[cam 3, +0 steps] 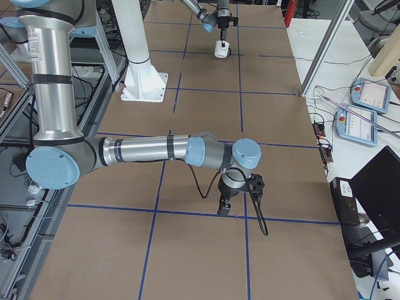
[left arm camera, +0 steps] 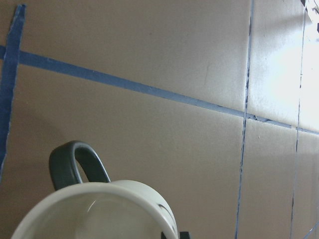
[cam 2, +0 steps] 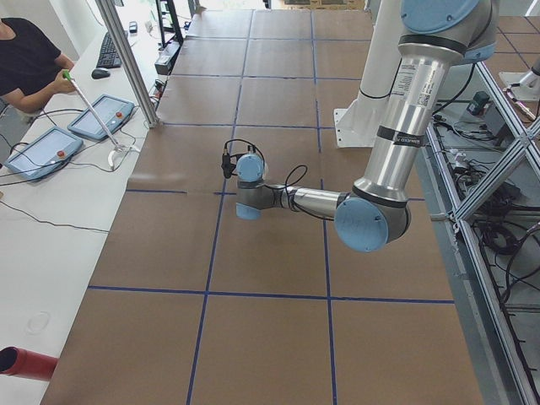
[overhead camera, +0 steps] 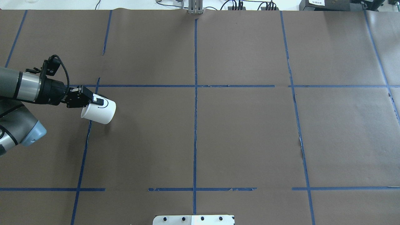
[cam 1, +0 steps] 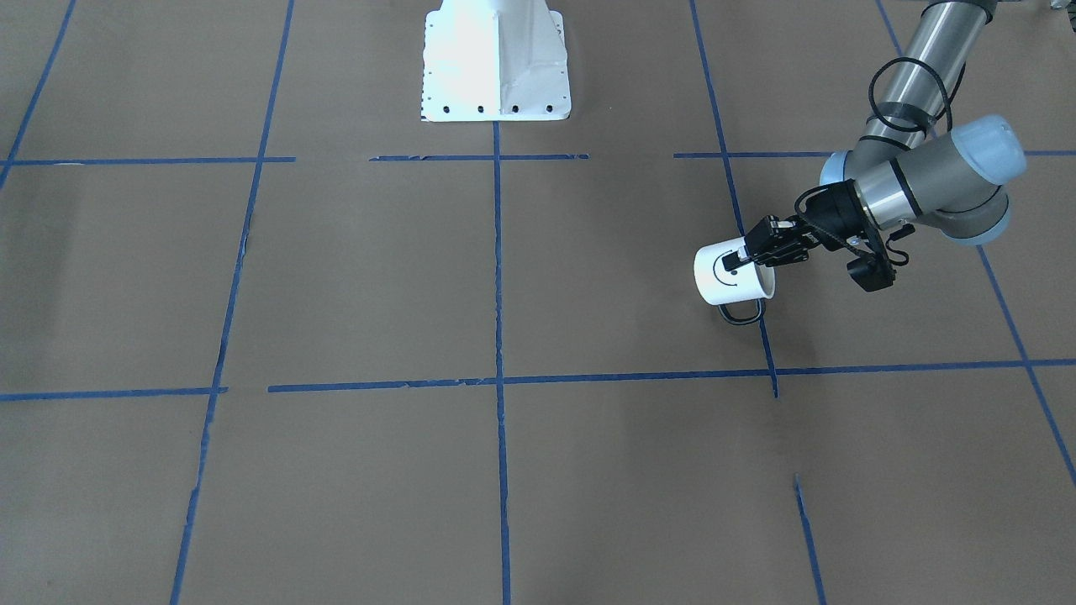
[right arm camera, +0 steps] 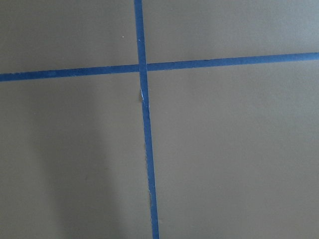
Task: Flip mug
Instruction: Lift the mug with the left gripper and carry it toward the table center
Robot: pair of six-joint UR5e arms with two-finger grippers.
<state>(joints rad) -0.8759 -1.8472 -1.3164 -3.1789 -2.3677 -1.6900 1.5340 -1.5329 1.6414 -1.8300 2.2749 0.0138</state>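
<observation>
Left pincer [cam 1: 743, 262]: clenched on the rim of the mug [cam 1: 730, 279]. One finger lies over the outer wall by the smiley face; the other finger is hidden.

Mug: tipped well over, mouth toward the left arm, base pointing toward the middle of the bench [cam 1: 588, 277]. It is on the robot's left side, just beside a blue tape line [cam 1: 767, 344]. No view settles whether its wall touches the bench.

View notes:
- Front-facing: black handle [cam 1: 741, 312] sticks out low on the operators' side.
- Overhead: handle hidden by the mug body; only the white wall and an arc of the face show.
- Left wrist: off-white inside and rim at the bottom edge, handle arching up at the left.
- Exterior left: the wrist of the near arm covers the mug.
- Exterior right: mug small and far, under the far arm's pincer.

Right pincer [cam 3: 223, 209]: seen only in the exterior right view, pointing down well above the bench by a tape line. Cannot tell whether it is clenched or released. Its wrist view shows brown paper and a tape crossing.
</observation>
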